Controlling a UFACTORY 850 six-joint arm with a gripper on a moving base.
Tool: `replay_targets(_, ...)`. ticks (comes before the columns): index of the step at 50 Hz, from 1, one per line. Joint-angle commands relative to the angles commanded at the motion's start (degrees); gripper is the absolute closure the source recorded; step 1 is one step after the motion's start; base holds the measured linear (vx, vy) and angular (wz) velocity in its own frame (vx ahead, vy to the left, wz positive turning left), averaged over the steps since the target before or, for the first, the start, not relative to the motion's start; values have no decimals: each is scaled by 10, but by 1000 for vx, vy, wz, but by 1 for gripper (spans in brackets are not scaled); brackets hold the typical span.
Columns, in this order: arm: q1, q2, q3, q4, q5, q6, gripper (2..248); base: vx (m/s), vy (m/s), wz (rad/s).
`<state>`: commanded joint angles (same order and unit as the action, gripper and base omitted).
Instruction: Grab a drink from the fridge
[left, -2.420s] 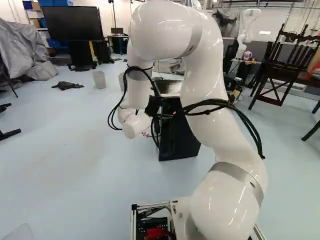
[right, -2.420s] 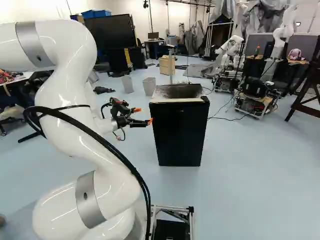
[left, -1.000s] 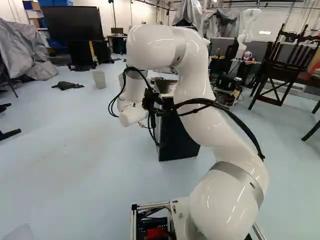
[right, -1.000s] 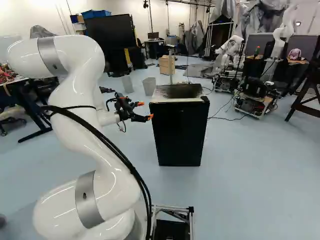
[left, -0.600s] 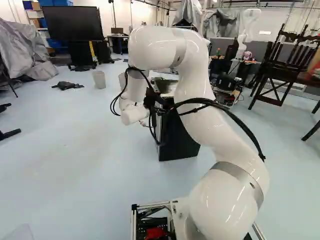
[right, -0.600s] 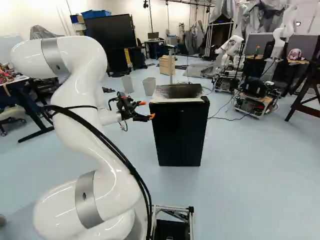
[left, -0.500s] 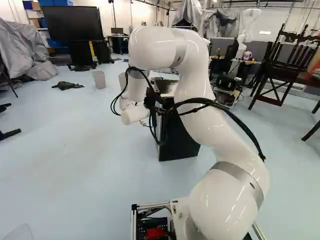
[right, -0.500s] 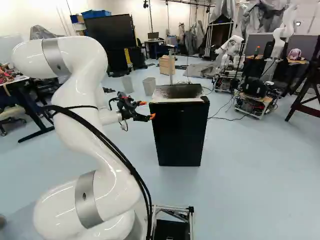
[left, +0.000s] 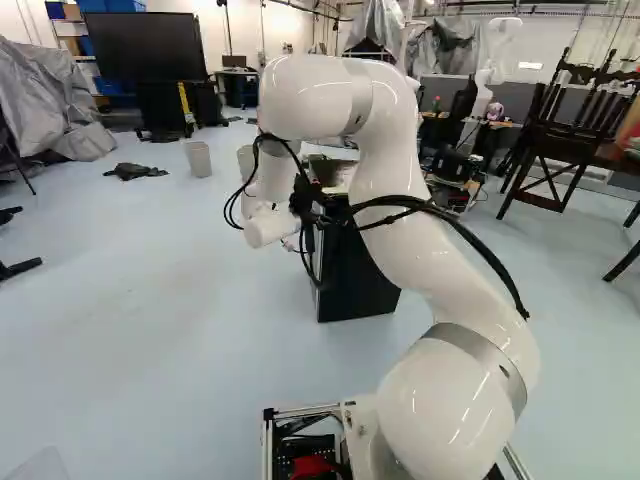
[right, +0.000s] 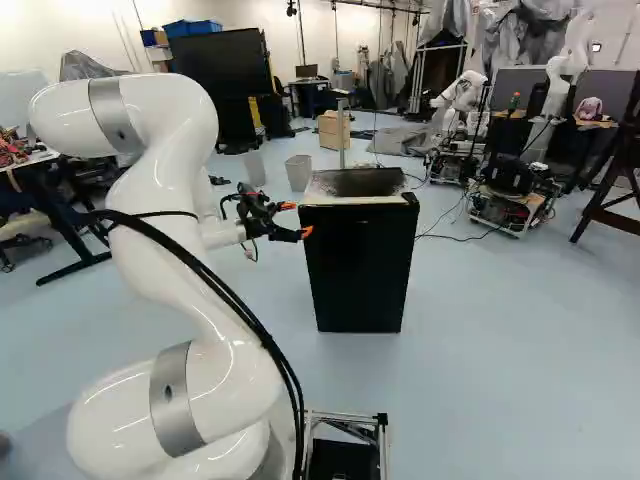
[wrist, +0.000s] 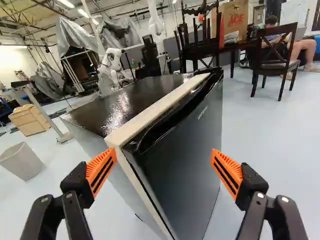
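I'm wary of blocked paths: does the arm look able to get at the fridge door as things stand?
Probably yes: the gripper hovers open near the fridge door, with nothing visible blocking the way.

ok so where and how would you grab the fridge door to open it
I'd hook the top lip of the door, coming down from above its front: a long dark hollow runs just behind that lip and looks made for fingertips. The near side edge shows only a thin seam against the body, so it likely gives less hold.
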<state>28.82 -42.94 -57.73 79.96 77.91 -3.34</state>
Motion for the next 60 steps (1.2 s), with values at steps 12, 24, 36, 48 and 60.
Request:
replay_targets(12,0,0,0,0,0,-66,3,0,0,0)
replay_targets(24,0,0,0,0,0,-80,3,0,0,0)
replay_targets(36,0,0,0,0,0,-81,3,0,0,0)
replay_targets(48,-1,0,0,0,0,-81,3,0,0,0)
replay_targets(60,-4,-1,-2,0,0,-81,3,0,0,0)
